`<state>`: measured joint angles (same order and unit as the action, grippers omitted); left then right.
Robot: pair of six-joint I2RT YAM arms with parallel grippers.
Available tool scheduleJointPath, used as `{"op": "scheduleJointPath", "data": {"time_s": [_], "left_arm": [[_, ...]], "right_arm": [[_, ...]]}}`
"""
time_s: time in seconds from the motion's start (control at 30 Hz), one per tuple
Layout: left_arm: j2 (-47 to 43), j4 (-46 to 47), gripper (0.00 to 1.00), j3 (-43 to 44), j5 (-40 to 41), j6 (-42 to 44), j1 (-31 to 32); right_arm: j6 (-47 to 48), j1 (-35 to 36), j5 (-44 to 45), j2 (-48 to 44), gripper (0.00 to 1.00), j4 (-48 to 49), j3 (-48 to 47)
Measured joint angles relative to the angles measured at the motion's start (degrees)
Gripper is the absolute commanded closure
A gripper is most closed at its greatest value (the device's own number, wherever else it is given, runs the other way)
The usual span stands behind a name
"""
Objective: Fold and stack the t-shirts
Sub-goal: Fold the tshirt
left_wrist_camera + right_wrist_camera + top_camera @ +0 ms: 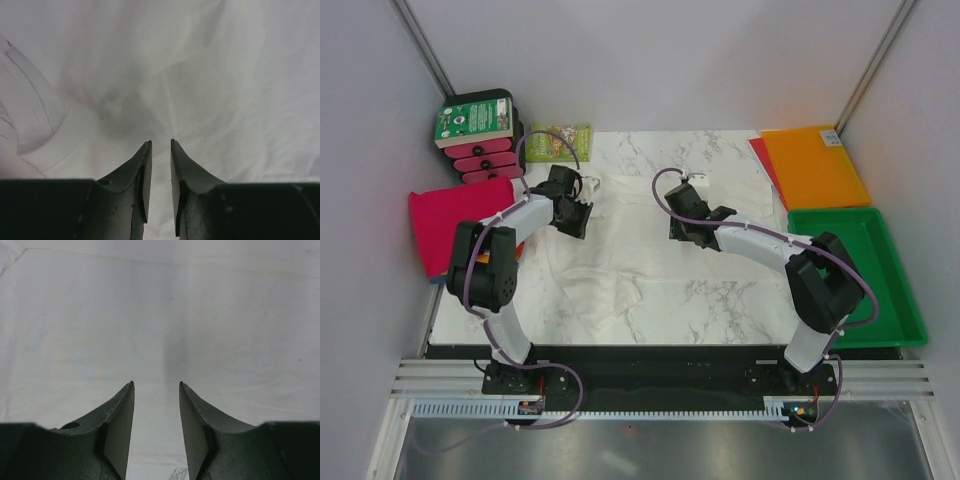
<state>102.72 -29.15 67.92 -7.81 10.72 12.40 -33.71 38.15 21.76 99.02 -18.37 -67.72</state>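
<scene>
The thin white t-shirt point(620, 270) lies spread and wrinkled on the marble table. It fills the left wrist view point(210, 75) and the right wrist view point(150, 315). My left gripper point(575, 215) hovers over its far left part, jaws a narrow gap apart with nothing between them point(161, 142). My right gripper point(685, 230) is over its far middle part, open wider and empty point(156, 383). A folded magenta-pink shirt point(445, 215) lies at the table's left edge, with a sliver of orange cloth point(521, 249) beside it under the left arm.
A flat orange sheet point(815, 165) lies at the far right over a red one, with a green tray point(895, 290) in front of it. A green-labelled box point(472, 118) on pink blocks stands at the far left, beside a green leaflet point(558, 142).
</scene>
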Motion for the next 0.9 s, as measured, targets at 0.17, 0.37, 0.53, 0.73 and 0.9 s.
{"op": "scheduleJointPath", "data": {"time_s": [0.17, 0.37, 0.53, 0.73, 0.9], "left_arm": [[3.3, 4.5, 0.74, 2.2, 2.4, -0.7, 0.5], [3.8, 9.9, 0.75, 2.8, 8.4, -1.4, 0.6], [4.2, 12.2, 0.77, 2.8, 14.7, -1.7, 0.3], [4.2, 13.6, 0.77, 2.0, 20.5, -1.6, -1.3], [3.0, 13.4, 0.77, 0.8, 25.9, -0.4, -3.6]], "right_arm": [[0.0, 0.0, 0.0, 2.0, 0.54, 0.0, -0.2], [0.0, 0.0, -0.1, 2.4, 0.54, 1.0, -0.2], [0.0, 0.0, -0.1, 3.3, 0.54, 1.6, -0.2], [0.0, 0.0, -0.1, 3.7, 0.54, 1.9, -0.1], [0.0, 0.0, 0.0, 3.7, 0.54, 2.2, 0.2]]}}
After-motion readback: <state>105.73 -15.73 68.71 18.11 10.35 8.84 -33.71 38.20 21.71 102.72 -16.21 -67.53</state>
